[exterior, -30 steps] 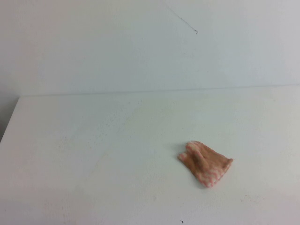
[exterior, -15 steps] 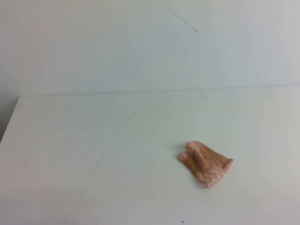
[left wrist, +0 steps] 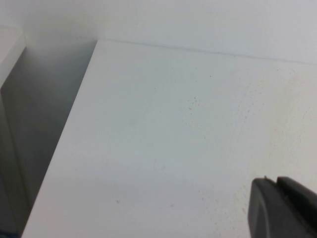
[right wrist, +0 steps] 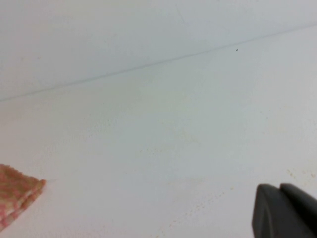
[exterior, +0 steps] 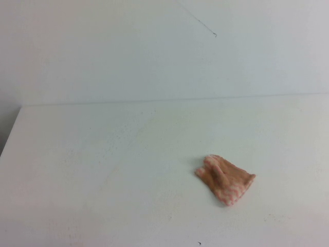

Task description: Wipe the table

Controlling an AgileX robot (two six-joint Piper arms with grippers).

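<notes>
1. Table [exterior: 103, 170]: one, white. It fills the lower half of the high view, and its far edge meets a pale wall [exterior: 128, 51]. The left wrist view shows the left edge of the table, with a shaded gap beside it.
2. Cloth [exterior: 225, 179]: one, pinkish-orange with a pale pattern. It lies crumpled in a rough triangle on the table, right of centre and towards the near side. Nothing touches it. One corner of it also shows at the border of the right wrist view [right wrist: 15, 196].
3. Left pincer [left wrist: 276, 186]: one, dark, seen only in its own wrist view. It is above bare table on the near side. Its two tips lie pressed together with only a thin seam between them, and they grip nothing.
4. Right pincer [right wrist: 280, 191]: one, dark, seen only in its own wrist view. It is above bare table and well apart from the cloth. Its tips are closed against each other and it is empty.
5. Marks: one small dark dot on the wall [exterior: 215, 35] at the end of a thin slanting line, and one dark speck on the table near its front edge [exterior: 199, 243]. Faint yellowish speckling shows on the table in both wrist views.
</notes>
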